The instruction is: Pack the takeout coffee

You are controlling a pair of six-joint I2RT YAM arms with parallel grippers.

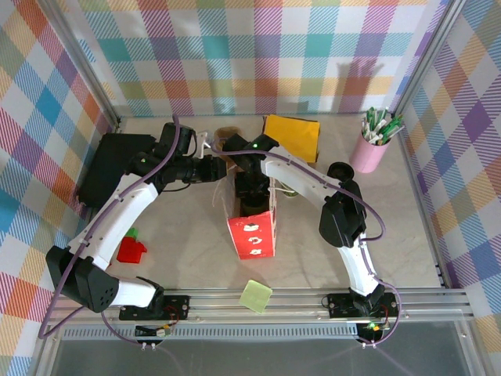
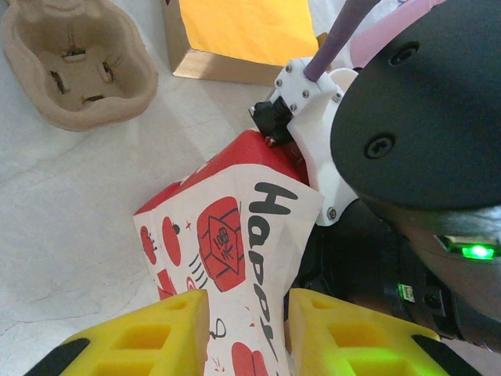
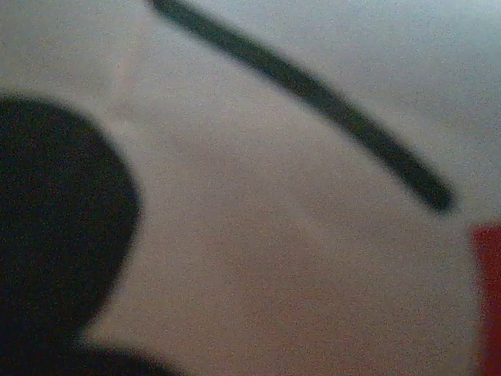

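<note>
A red-and-white paper bag (image 1: 252, 233) stands beside the part-open left gripper (image 2: 249, 329) while the right gripper (image 1: 252, 192), jaw state indiscernible, is sunk inside, packing seemingly midway.

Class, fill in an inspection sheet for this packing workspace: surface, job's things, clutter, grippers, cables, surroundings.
Surface: beige table.
Job's things: red-and-white paper bag standing upright mid-table.
Clutter: pink cup of pens, yellow envelope, pulp cup tray, red toy, green pad.
Grippers: left gripper part open by the bag's edge; right gripper at its mouth, jaws hidden.
Cables: purple cables along both arms.
Surroundings: plaid walls.
</note>
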